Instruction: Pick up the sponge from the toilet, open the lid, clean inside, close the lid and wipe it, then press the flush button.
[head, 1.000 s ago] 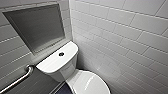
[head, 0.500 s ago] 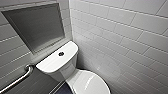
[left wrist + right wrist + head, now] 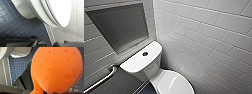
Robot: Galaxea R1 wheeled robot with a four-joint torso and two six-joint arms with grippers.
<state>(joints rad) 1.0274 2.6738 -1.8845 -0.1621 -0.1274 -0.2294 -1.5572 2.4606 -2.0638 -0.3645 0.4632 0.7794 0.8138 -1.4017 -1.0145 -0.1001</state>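
The right claw [image 3: 43, 92] is clamped on the orange sponge [image 3: 56, 69], above the blue floor [image 3: 18, 64] beside the toilet [image 3: 140, 62] — its lid [image 3: 171, 83] down. The left claw [image 3: 36, 42] is open.

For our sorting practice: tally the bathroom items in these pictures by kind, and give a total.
toilet: 1
flush button: 1
sponge: 1
grab rail: 1
Total: 4
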